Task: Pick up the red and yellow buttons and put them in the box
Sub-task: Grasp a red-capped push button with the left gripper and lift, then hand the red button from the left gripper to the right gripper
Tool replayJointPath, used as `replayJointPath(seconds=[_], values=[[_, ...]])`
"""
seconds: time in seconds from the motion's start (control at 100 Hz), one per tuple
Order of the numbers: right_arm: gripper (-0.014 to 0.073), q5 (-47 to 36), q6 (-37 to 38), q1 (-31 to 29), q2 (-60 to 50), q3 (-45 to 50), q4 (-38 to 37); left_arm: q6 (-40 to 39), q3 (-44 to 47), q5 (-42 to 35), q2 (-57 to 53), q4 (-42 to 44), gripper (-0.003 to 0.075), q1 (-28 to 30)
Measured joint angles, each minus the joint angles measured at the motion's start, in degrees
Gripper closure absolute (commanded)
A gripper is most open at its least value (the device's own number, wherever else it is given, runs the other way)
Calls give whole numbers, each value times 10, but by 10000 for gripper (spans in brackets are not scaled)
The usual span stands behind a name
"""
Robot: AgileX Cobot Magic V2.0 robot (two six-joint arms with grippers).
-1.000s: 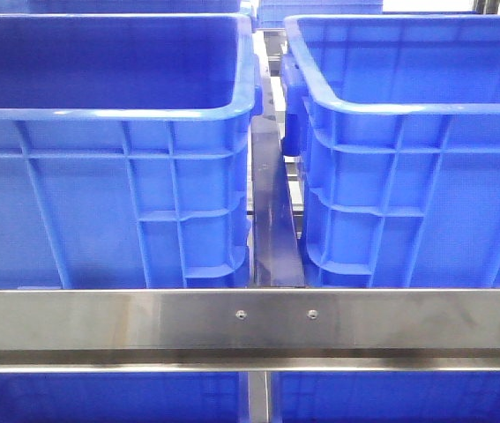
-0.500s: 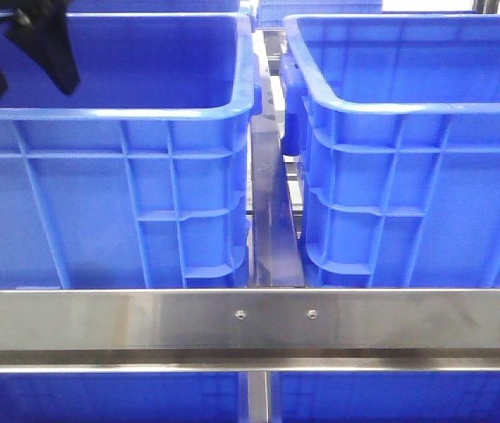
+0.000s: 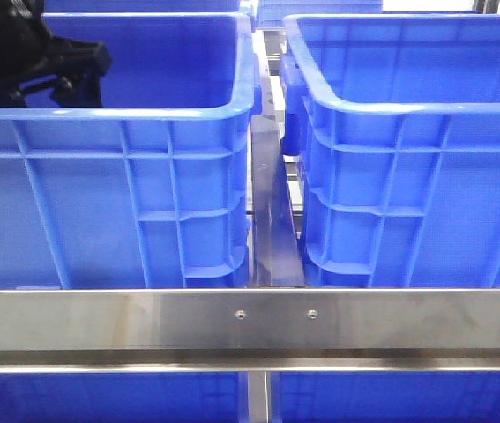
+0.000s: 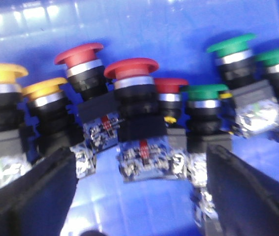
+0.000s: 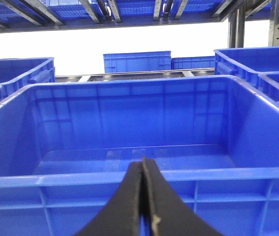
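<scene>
Left gripper [image 4: 139, 196] hangs wide open and empty in the left bin [image 3: 144, 110], straddling a red button [image 4: 131, 69], probably its target. Right gripper [image 5: 143, 206] waits closed, empty.

Glossy blue plastic crates [image 3: 135, 203], brushed steel rail [image 3: 250, 322]; red buttons [image 4: 131, 69] w/ shiny plastic caps, chrome collars; matt black fingers [image 4: 28, 196].

Front cam: low, level, faces fwd, close to the steel rail [image 3: 250, 322] and two blue crates. Left wrist cam: inside left crate [image 3: 108, 159], very close to the push buttons [image 4: 132, 98]; crate shared w/ front view. Right wrist cam: level, outside, faces an empty blue crate [image 5: 139, 187].
</scene>
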Motion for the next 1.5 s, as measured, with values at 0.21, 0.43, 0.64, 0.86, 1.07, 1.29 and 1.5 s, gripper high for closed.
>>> replayJointPath(seconds=[0.21, 0.43, 0.64, 0.86, 1.07, 1.29, 1.5], values=[[662, 0, 0, 0, 0, 0, 0, 0, 0, -13, 19, -1, 227, 0], [662, 0, 0, 0, 0, 0, 0, 0, 0, -27, 28, -1, 227, 0], [662, 0, 0, 0, 0, 0, 0, 0, -1, -29, 50, -6, 227, 0], [662, 0, 0, 0, 0, 0, 0, 0, -1, -30, 52, -10, 328, 0], [662, 0, 0, 0, 0, 0, 0, 0, -1, -30, 52, -11, 667, 0], [662, 0, 0, 0, 0, 0, 0, 0, -1, -31, 50, -11, 739, 0], [662, 0, 0, 0, 0, 0, 0, 1, -1, -20, -12, -11, 739, -10]])
